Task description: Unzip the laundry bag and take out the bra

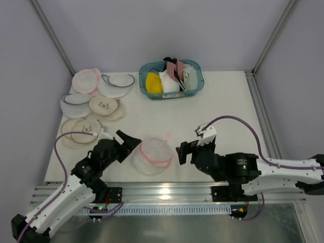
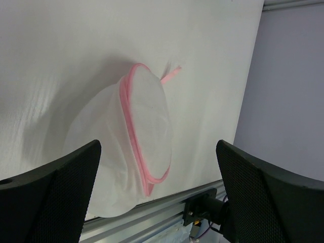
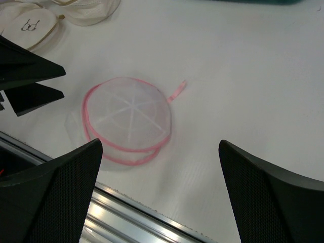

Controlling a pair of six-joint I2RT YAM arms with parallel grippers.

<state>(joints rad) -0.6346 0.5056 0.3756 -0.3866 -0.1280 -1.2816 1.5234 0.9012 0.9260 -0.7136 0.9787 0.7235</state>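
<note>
- Bag [image 1: 153, 154] lies by the near edge, about midway along it, with the pink zip rim on top.
- Left gripper [image 1: 132, 142] is spread wide, just beside its left.
- Right gripper [image 1: 180, 153] is spread wide, near its right, not touching.

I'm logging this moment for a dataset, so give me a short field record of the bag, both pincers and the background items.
bag: round white mesh laundry bag with pink zipper rim, on table near front edge
bra: not visible through mesh
left pincer: open, left of bag
right pincer: open, right of bag, apart
behind: teal basket at back
</note>
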